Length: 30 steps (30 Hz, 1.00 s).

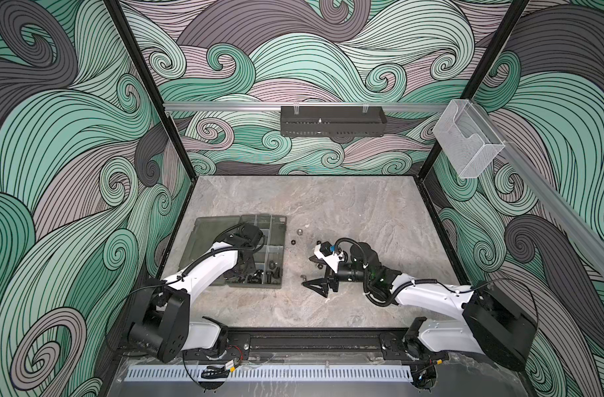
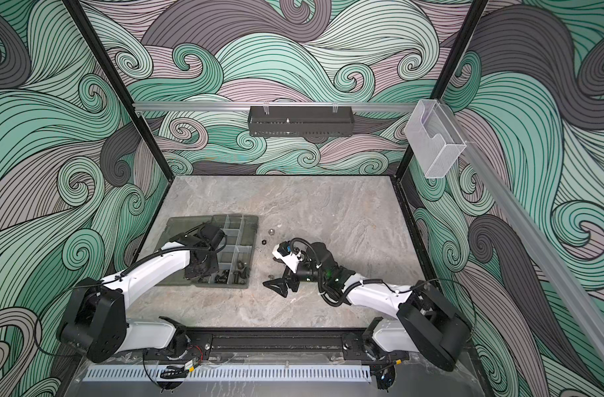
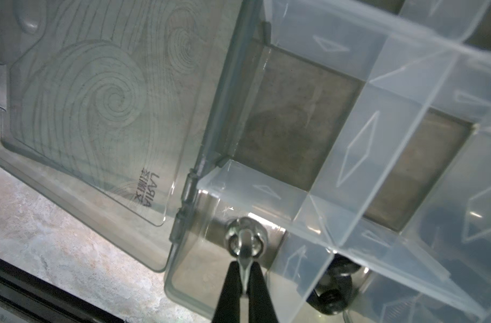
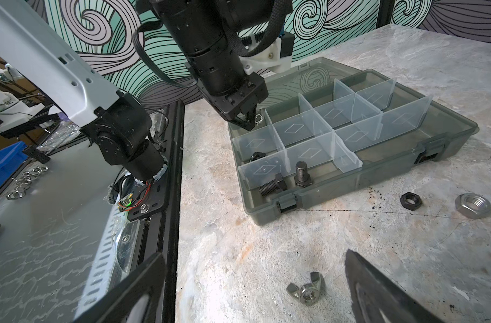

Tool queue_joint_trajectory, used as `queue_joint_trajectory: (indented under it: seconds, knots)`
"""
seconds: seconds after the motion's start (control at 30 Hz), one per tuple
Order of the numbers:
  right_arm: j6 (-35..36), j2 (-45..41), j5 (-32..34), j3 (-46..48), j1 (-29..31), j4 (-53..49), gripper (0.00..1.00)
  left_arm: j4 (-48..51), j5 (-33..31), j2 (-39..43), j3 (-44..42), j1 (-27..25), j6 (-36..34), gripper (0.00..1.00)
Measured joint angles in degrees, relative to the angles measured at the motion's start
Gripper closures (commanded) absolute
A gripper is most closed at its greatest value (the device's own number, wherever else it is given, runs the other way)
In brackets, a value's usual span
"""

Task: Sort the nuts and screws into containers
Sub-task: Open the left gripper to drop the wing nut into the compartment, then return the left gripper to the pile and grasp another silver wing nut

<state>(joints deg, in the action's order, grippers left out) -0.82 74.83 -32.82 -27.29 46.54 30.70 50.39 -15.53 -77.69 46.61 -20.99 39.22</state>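
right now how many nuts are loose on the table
About 5: a black hex nut and a larger silver nut beside the box, a wing nut nearer the front, and two more dark ones by the right gripper. The right arm may hide more.

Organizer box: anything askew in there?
One clear divider by the latch-side wall looks bowed, not straight like the rest. One screw stands on its head.

light: bright, even, from overhead | shadows: soft and faint on surface (image 1: 328, 213) | glare: box (image 3: 294, 117) floor around nut (image 3: 245, 240), left wrist view | blur: near dividers (image 3: 392, 156), right fingers (image 4: 378, 293) | distortion: right wrist view bowed at edges | top views: slightly soft
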Motion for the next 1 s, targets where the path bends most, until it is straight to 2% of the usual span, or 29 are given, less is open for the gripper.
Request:
queue_joint_trajectory:
  seconds: [0.37, 0.73, 0.9, 1.0]
  knots:
    - [0.24, 0.26, 0.94, -0.02, 0.0, -1.18, 0.01, -1.4, 2.1, -1.05, -0.5, 0.35, -1.31, 0.86]
    - [0.24, 0.85, 1.16, -0.33, 0.0, -1.42, 0.01, -1.16, 2.14, 0.72, -0.61, 0.31, -2.14, 0.82]
    - [0.24, 0.83, 1.57, -0.33, 0.0, -1.49, 0.01, -2.38, 4.42, 7.08, -0.61, -0.9, -3.34, 0.82]
    - [0.24, 1.01, 1.77, -0.48, 0.0, -1.62, 0.01, -3.8, 6.23, 9.81, 0.33, -3.41, -3.67, 0.82]
